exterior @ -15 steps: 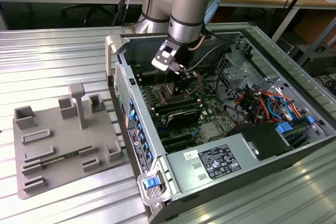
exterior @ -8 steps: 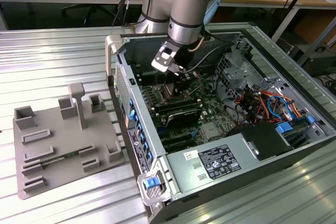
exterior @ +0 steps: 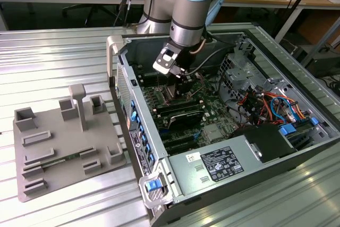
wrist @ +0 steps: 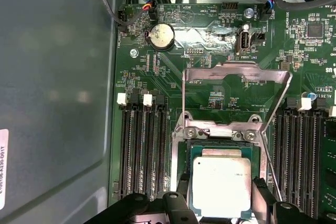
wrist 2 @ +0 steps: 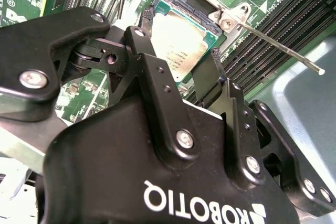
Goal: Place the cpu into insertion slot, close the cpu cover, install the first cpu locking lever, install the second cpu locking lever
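The cpu [wrist: 221,184], a square chip with a silvery top, lies flat in the insertion slot [wrist: 187,153], whose black frame shows around it. My gripper [wrist: 220,195] is shut on the cpu, one black finger against each side edge. The second wrist view shows the same grip: gripper [wrist 2: 176,48] astride the cpu [wrist 2: 178,40]. The cpu cover [wrist: 236,69], a silver windowed frame, stands swung open past its hinge. A thin locking lever [wrist 2: 278,45] sticks out unlatched beside the slot. In the exterior view my gripper [exterior: 178,81] is down inside the computer case.
Black memory slots [wrist: 142,150] run along both sides of the socket. Cables [exterior: 265,104] and a grey power supply [exterior: 212,166] fill the open case. A grey fixture plate [exterior: 64,142] lies on the metal table at the exterior view's left.
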